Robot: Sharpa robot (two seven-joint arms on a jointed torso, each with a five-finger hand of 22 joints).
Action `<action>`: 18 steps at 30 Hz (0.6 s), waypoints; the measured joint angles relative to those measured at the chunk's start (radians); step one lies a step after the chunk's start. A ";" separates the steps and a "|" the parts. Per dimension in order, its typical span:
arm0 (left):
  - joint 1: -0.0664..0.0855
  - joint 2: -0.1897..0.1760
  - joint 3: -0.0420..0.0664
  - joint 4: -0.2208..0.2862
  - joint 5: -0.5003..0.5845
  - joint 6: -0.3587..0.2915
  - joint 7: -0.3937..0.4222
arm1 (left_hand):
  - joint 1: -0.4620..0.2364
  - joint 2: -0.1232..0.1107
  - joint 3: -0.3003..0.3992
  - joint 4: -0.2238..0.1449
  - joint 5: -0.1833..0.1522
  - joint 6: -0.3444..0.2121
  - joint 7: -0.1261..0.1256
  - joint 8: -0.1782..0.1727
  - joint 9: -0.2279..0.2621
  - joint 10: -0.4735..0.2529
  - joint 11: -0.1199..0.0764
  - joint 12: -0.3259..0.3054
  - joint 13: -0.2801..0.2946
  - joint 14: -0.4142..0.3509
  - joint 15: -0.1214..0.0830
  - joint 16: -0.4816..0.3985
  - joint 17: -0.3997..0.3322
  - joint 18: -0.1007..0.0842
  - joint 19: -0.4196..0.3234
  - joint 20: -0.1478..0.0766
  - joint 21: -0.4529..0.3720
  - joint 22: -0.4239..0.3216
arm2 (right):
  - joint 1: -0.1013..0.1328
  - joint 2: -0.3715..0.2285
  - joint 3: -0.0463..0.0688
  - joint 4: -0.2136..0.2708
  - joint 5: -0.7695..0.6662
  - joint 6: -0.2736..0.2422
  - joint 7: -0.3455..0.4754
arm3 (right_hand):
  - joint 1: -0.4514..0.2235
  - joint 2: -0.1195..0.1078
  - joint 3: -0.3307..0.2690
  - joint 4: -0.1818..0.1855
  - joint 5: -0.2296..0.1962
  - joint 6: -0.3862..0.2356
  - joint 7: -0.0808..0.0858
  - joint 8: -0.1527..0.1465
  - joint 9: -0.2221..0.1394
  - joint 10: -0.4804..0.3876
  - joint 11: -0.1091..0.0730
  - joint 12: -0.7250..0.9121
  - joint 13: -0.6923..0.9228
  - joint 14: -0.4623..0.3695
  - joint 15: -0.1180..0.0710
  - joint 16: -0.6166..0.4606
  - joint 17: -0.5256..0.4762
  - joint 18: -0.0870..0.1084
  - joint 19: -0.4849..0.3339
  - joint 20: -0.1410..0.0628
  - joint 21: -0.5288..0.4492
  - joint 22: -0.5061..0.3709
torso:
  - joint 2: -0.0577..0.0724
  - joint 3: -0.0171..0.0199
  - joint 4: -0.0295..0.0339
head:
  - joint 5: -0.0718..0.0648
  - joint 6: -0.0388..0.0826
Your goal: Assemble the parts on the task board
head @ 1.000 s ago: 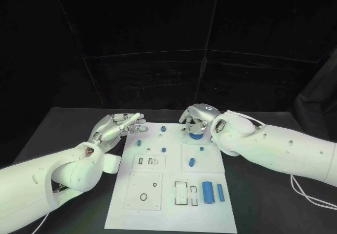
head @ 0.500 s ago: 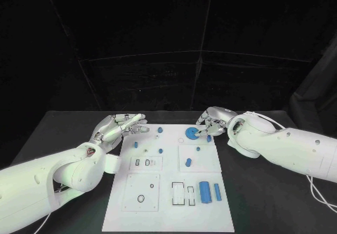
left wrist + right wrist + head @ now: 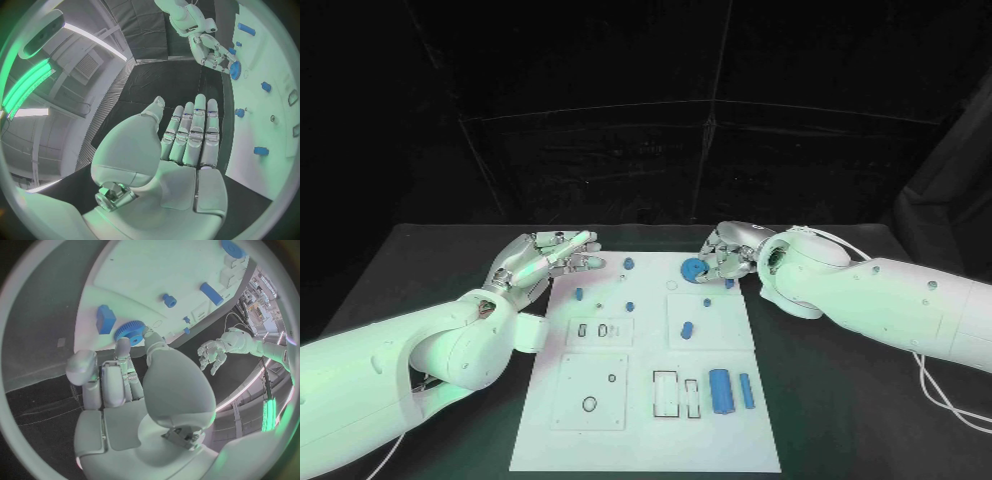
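My right hand (image 3: 728,255) sits at the board's (image 3: 646,420) far edge, fingertips on the blue gear (image 3: 692,268), I'd guess to seat it there. Can't tell from the head cam if it's really pinched; the right wrist cam shows fingers touching the gear's toothed rim (image 3: 129,332), but I'd call it not yet held. Left hand (image 3: 542,258) hovers flat and empty off the far left corner, probably just staying clear. Its wrist cam shows straight, side-by-side fingers (image 3: 190,135).

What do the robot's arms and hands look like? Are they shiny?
Both arms are smooth, rounded white shells. The left hand and right hand are shiny silver metal and white, with many jointed fingers. A thin white cable loops beside the right arm.
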 measured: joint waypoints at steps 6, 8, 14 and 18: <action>0.000 0.000 0.000 -0.001 0.000 0.000 0.000 | 0.000 0.000 0.000 0.000 0.000 0.000 0.000 0.000 0.000 0.000 0.000 0.000 0.000 0.000 0.000 0.000 0.000 0.000 0.000 0.000 0.000 0.000 | 0.000 0.013 0.000 -0.008 -0.011 0.007 -0.003 | 0.009 0.009 0.004 0.004 0.000 0.000 0.000 0.001 0.000 0.000 0.000 0.027 0.033 0.000 0.000 0.007 0.016 0.000 0.000 0.000 0.004 0.005 | 0.000 -0.0001 0.0004 | 0.000 -0.001; 0.000 0.000 0.000 -0.001 0.000 0.001 0.000 | 0.000 0.000 0.000 0.000 0.000 0.000 0.000 0.000 0.000 0.000 0.000 0.000 0.000 0.000 0.000 0.000 0.000 0.000 0.000 0.000 0.000 0.000 | 0.000 0.017 0.000 -0.012 -0.016 0.008 -0.004 | 0.009 0.009 0.004 0.004 0.000 0.000 0.000 0.001 0.000 0.000 0.000 0.030 0.038 0.000 0.000 0.010 0.017 0.000 0.000 0.000 0.004 0.006 | 0.000 -0.0002 0.0005 | 0.001 -0.002; 0.000 0.001 0.000 -0.002 0.000 0.002 -0.001 | 0.000 0.000 0.000 0.000 0.000 0.000 0.000 0.000 0.000 0.000 0.000 0.000 0.000 0.000 0.000 0.000 0.000 0.000 0.000 0.000 0.000 0.000 | 0.000 0.028 0.000 -0.023 -0.026 0.009 -0.005 | 0.018 0.018 0.004 0.004 0.000 0.000 0.000 0.004 0.000 0.004 0.004 0.043 0.055 0.000 0.000 0.010 0.022 0.000 0.000 0.000 0.008 0.009 | 0.000 -0.0001 0.0005 | 0.001 -0.004; 0.000 0.002 0.000 -0.003 0.000 0.003 -0.001 | 0.000 0.000 0.000 0.000 0.000 0.000 0.000 0.000 0.000 0.000 0.000 0.000 0.000 0.000 0.000 0.000 0.000 0.000 0.000 0.000 0.000 0.000 | 0.000 0.035 0.000 -0.028 -0.039 0.009 -0.005 | 0.027 0.016 0.004 0.004 0.000 0.000 0.000 0.004 0.000 0.008 0.000 0.054 0.067 0.000 0.000 0.014 0.027 0.000 0.000 0.000 0.008 0.011 | 0.000 0.0000 0.0005 | 0.001 -0.005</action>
